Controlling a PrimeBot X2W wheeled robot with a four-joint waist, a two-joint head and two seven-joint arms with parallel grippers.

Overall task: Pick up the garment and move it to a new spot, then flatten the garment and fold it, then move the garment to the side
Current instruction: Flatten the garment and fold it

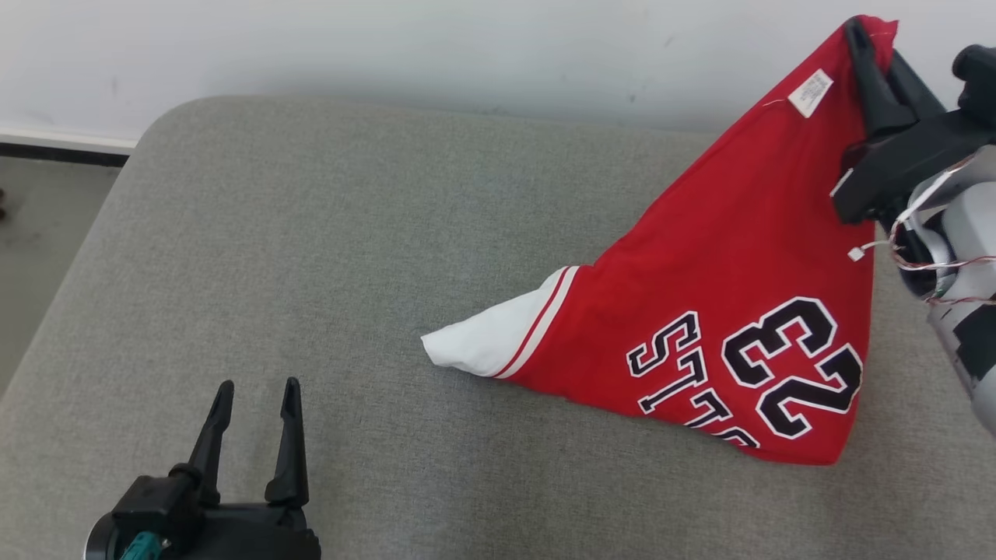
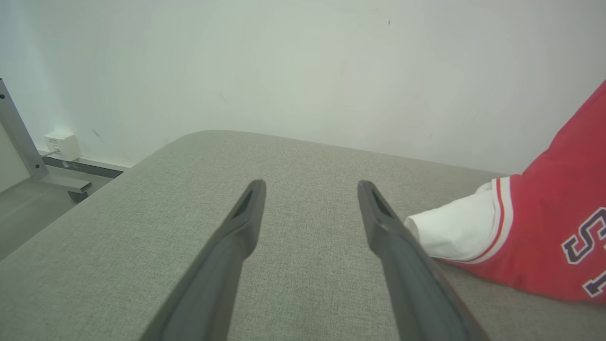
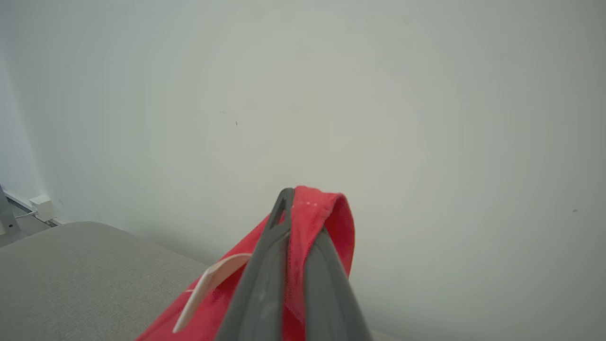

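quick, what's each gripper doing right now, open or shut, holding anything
left gripper: jaws open, holding nothing
right gripper: jaws shut on the red fabric jersey with a white sleeve

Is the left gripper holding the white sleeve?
No, the left gripper stands open above the cushion, apart from the sleeve.

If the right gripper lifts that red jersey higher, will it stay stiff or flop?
Probably floppy: the red jersey hangs as a slack tent from the right gripper, its white sleeve lying on the grey cushion. Likely light, since a small pinch of edge holds it up. Lifted higher, it would probably drape and drag, not roll.
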